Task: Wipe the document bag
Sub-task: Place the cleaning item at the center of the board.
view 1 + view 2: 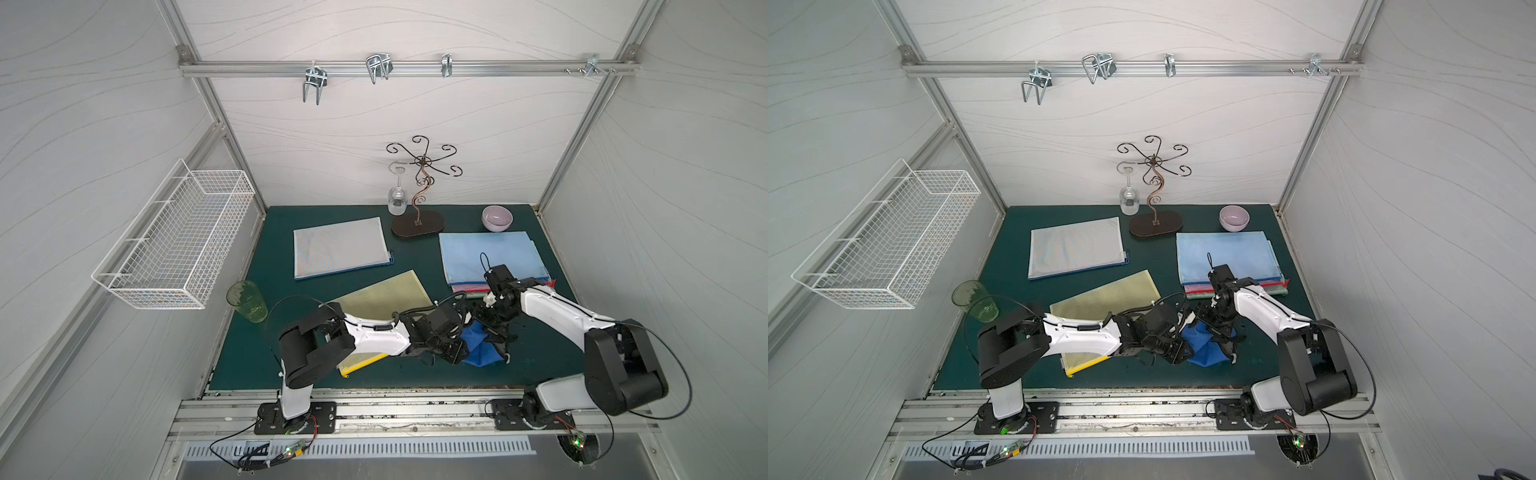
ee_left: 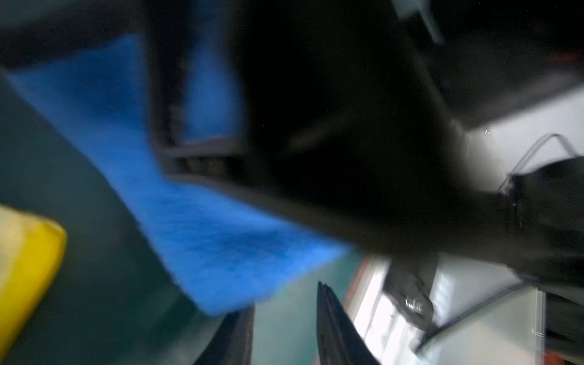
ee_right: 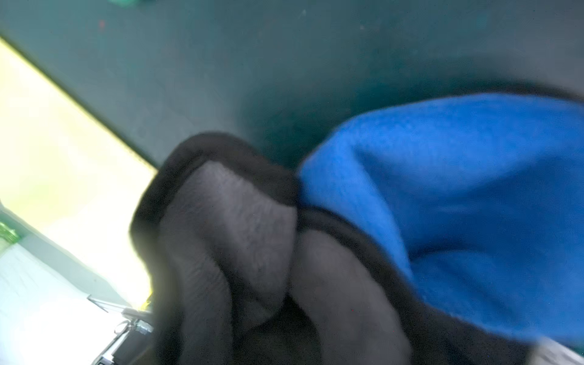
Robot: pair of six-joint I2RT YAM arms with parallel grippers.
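**Cloth held between the two grippers beside the yellow bag, before any wiping stroke**

Read the green mat as a clock face, with 6 o'clock at the edge by the arm bases. The yellow document bag lies flat and skewed from the centre toward 7 o'clock, with its zip end under the left forearm. Because it is the bag nearest the arm bases, it is probably the one to be wiped. A pale mesh bag lies at 10 o'clock and a stack of blue bags at 2 o'clock, the first well apart from the arms, the second partly under the right one.

The blue cloth sits crumpled at about 5 o'clock, just beside the yellow bag and not on it. Both arms converge there, which suggests the cloth is being gathered or passed so that one arm can wipe with it.

In the left wrist view the left gripper shows its two fingers partly apart, with bare mat between them. The cloth's edge lies just beside one finger and is not pinched.

The right gripper is down on the cloth, and blue fabric fills the right part of its wrist view. Blur hides whether its jaws have closed on the fabric, so this cannot be told.

A green cup stands at 9 o'clock.
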